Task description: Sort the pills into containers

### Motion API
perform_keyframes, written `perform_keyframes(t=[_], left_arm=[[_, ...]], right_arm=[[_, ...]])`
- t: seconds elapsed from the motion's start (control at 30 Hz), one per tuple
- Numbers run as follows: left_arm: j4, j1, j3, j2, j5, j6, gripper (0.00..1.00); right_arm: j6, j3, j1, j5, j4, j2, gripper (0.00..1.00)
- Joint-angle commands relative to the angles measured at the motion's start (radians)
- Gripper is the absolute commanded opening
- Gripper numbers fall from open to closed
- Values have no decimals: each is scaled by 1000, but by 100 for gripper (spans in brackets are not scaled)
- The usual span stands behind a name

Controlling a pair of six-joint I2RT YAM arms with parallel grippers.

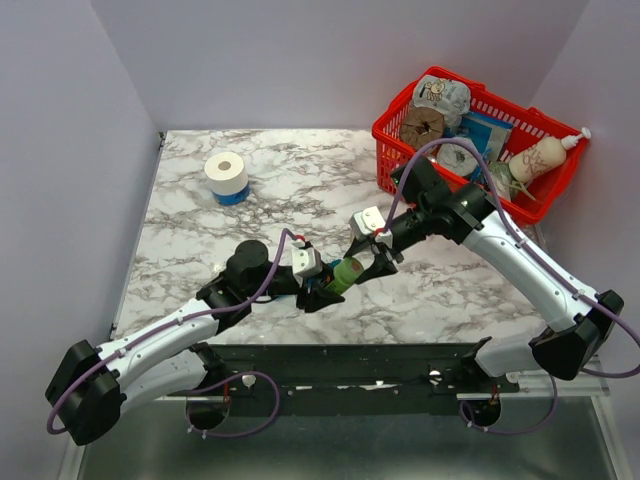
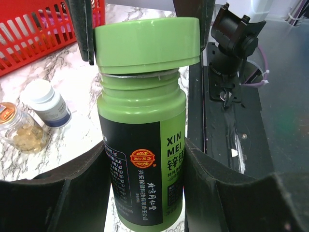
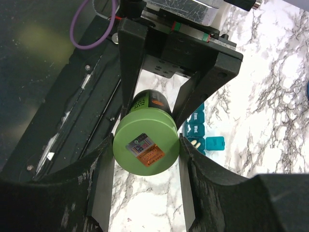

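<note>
Underneath everything, a white-and-grey marbled table (image 1: 300, 180). From its near edge, reaching inward to meet near the middle, the left arm (image 1: 160, 345) and the right arm (image 1: 520, 260). At the far right corner, a red mesh basket (image 1: 392, 150) crammed with packaged goods and a pale pump bottle (image 1: 540, 158). At the far left, well apart from the arms, a white paper roll (image 1: 226, 173) standing on a blue base.

Between the arms, tilted in the top view, a green bottle (image 2: 140, 125) with a black label band bearing Chinese characters and the letters XIN MEI. Left gripper (image 2: 145, 193) clamped at middling width around the bottle's lower body, one dark finger (image 2: 63, 193) pressed to each side. Right gripper (image 3: 145, 159) closed at middling width on the green cap (image 3: 145, 147), pads (image 3: 186, 193) touching its rim on both sides. Cap slightly askew on the neck, a thin silvery line showing beneath it in the left wrist view; on its top, an orange and silver sticker.

On the marble just below the gripped bottle, glimpsed from the right wrist past a left-gripper finger, the teal pill organiser (image 3: 199, 126), mostly hidden; one compartment open, pale pills (image 3: 195, 142) inside. Left of the green bottle in the left wrist view, standing side by side on the table, a small white-capped bottle (image 2: 46, 102) and a glass jar (image 2: 21, 130) of yellow capsules.
</note>
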State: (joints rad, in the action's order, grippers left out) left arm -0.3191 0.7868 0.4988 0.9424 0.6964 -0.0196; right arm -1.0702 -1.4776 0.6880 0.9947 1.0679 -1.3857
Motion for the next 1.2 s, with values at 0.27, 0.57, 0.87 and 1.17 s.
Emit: perform_keyframes(t=[0.27,0.57,0.87,1.17], left_arm=[[-101,2,46,-34,64,-5,0],[-104,2,27,-53,69,-11,0],[-124,2,35,-34,52,-37,0],[-11,2,116,7,130,-22,0]], right_arm=[[-30,33,7,-88,30,-7,25],[-24,22,5,-102,29,-3,25],[-30,22,25,-67,46,-35,25],[-165,-46,62,-60,211,-105,25]])
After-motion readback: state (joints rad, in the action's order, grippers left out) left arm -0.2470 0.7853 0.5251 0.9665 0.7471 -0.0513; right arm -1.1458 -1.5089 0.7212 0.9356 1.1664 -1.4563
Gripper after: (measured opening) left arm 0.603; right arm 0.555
